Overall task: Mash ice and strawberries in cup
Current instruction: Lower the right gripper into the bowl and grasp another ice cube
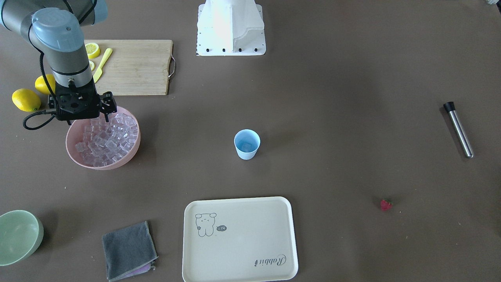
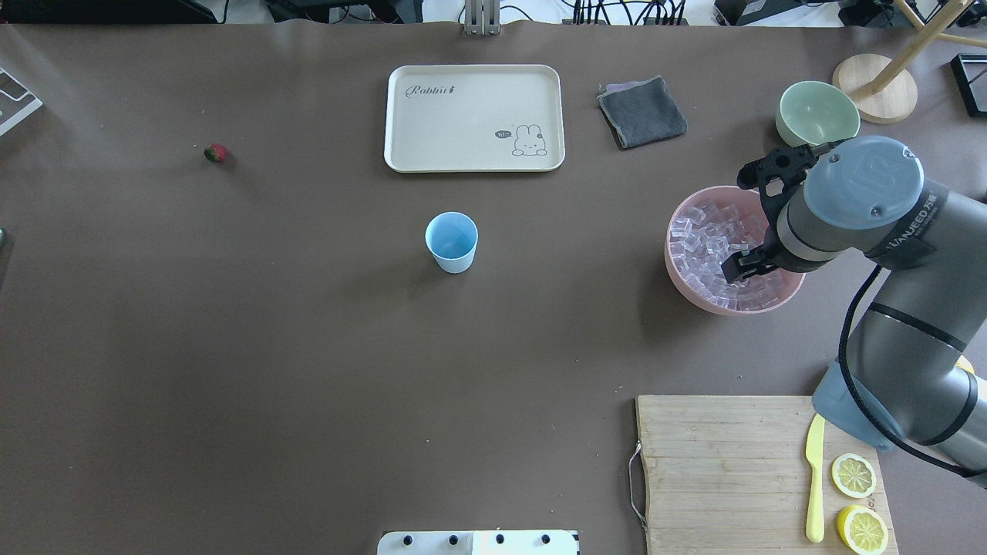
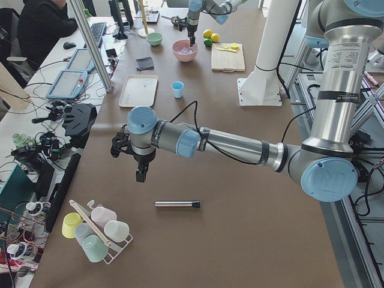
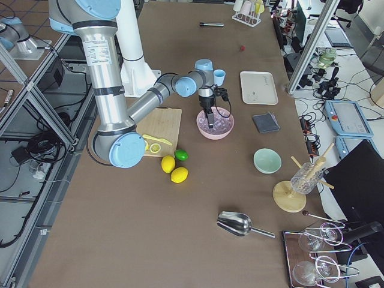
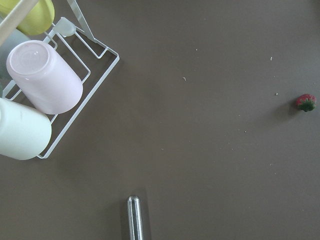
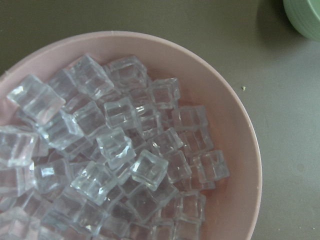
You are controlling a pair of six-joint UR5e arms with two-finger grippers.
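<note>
Many clear ice cubes (image 1: 107, 139) fill the pink bowl (image 1: 102, 165) at the left of the front-facing view. The right gripper (image 1: 108, 110) points straight down over the bowl's upper rim, and I cannot tell how its fingers are set. The blue cup (image 1: 247, 144) stands upright mid-frame, and the strawberry (image 1: 386, 204) lies lower right. The left gripper (image 3: 140, 174) hangs downward above the table near a metal rod (image 3: 177, 204); I cannot tell its grip either.

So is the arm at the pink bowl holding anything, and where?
Cannot tell: the right gripper is over the ice in the pink bowl, but no view shows between its jaws.
</note>
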